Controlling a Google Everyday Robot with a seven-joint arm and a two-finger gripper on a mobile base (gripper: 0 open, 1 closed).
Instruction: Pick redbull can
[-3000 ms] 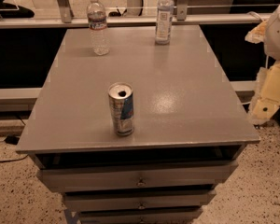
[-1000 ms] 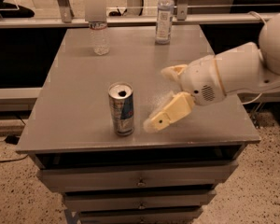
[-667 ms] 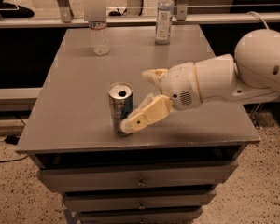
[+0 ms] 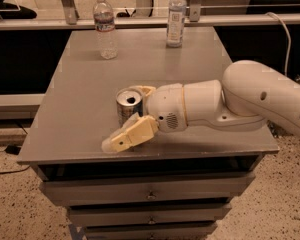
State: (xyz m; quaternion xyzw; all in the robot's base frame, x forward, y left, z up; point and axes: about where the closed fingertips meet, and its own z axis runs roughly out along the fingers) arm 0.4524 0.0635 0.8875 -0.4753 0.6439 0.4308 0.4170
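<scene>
The redbull can point(image 4: 127, 103) stands upright near the front middle of the grey table point(image 4: 80, 94); its silver top with the dark drinking hole faces up. My gripper point(image 4: 123, 116) has reached in from the right and straddles the can. One cream finger point(image 4: 131, 135) lies in front of the can's lower body, the other finger point(image 4: 143, 90) sits behind its rim. The jaws stand apart around the can and the can still rests on the table. The white arm point(image 4: 250, 101) stretches in over the table's right edge.
Two clear plastic water bottles stand at the back of the table, one at the left point(image 4: 105, 28) and one nearer the right point(image 4: 176, 16). Drawers point(image 4: 150, 194) sit under the tabletop. A rail point(image 4: 140, 20) runs behind the table.
My arm came in from the right and moved left across the table to the can. The fingers now sit on either side of it. The can has not moved.
</scene>
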